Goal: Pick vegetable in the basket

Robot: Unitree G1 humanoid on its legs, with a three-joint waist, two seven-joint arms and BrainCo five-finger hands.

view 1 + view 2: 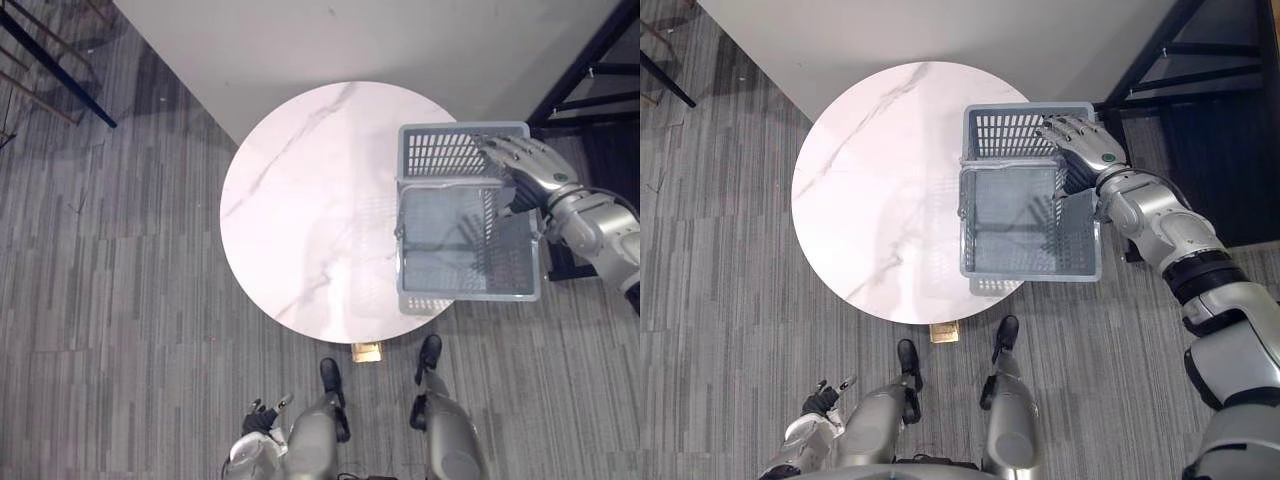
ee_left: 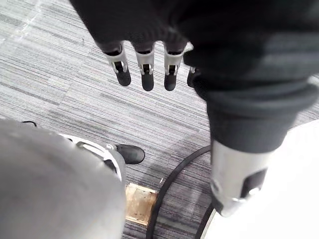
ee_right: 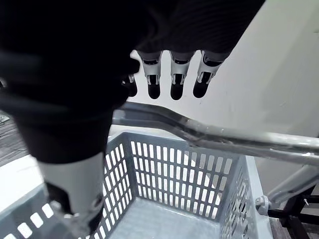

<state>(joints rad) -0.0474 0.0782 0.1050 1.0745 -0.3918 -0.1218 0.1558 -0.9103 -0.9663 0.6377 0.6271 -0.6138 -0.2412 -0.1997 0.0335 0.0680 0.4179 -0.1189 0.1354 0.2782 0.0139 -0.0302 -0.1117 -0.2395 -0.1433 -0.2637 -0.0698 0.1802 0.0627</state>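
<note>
A grey slotted plastic basket (image 1: 450,250) stands on the right side of the round white marble table (image 1: 310,200), overhanging its edge. The basket is empty, and I see no vegetable on the table or in either hand. Its metal handle (image 3: 209,134) lies across the basket's top. My right hand (image 1: 525,160) hovers over the basket's far right corner, fingers (image 3: 172,82) straight and holding nothing, just above the handle. My left hand (image 1: 262,415) hangs low beside my leg above the carpet, fingers (image 2: 144,74) relaxed and empty.
A white wall panel (image 1: 300,40) runs behind the table. A dark metal frame (image 1: 590,70) stands close to the right of the basket, and a dark blue furniture leg is at the far left. A small brown block (image 1: 367,351) lies on the carpet by the table's near edge.
</note>
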